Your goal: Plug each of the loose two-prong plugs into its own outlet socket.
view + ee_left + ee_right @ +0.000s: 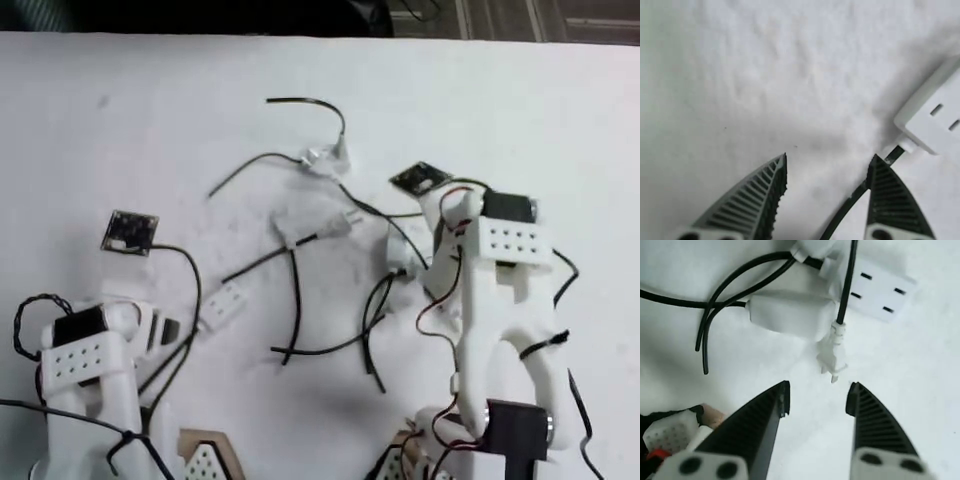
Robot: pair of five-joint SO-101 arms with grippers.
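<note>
The right tool point(817, 390) is open, and the white two-prong plug point(832, 354) lies on the bench point(920, 370) just beyond its gap, untouched, prongs pointing back at the tool, long axis in line with its black cord point(846, 280). Behind it lies a white outlet socket point(880, 290). The left tool point(827, 162) is open too; a second outlet socket point(935, 117) lies just past one finger, left of centre in the high view

My left pincer point(829, 156) has dark grey, finely ribbed fingers, and my right pincer point(819, 385) matches it. The outlet socket point(932, 117) is white, its cord point(846, 210) black. The two-prong plug point(832, 354) is white. The table point(150, 130) is plain white. At its three o'clock, my white arm point(500, 300) carries a black motor point(508, 207).
</note>
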